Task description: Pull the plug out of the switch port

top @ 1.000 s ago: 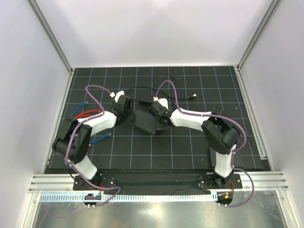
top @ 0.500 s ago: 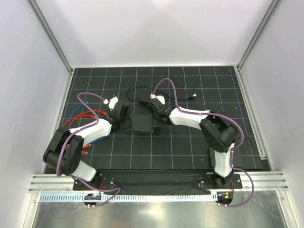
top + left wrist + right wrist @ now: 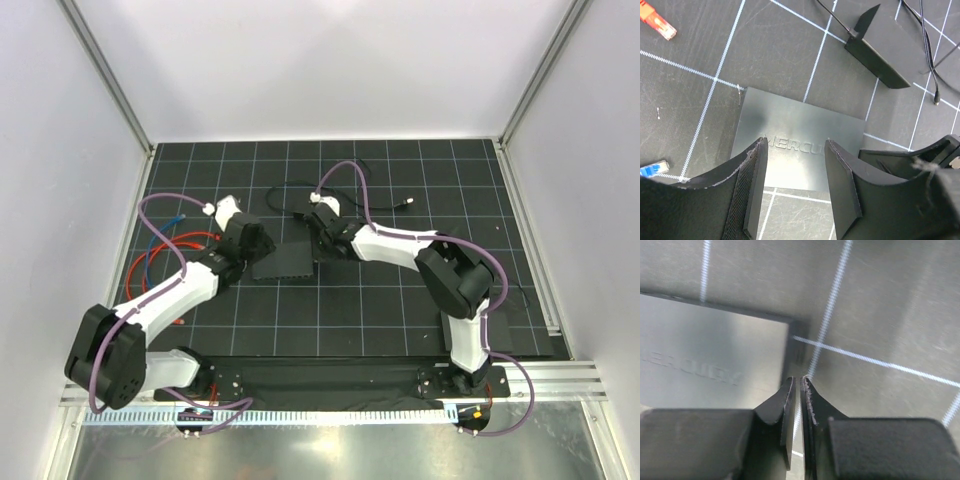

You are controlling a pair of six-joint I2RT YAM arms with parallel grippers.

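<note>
switch: flat on table, lettered face up | left gripper: fingers apart, over switch's near edge, straddling the lettering | right gripper: fingers almost together, nothing between, tips just beside switch's corner | orange plug, blue plug: loose, off switch's side, apart from it
</note>
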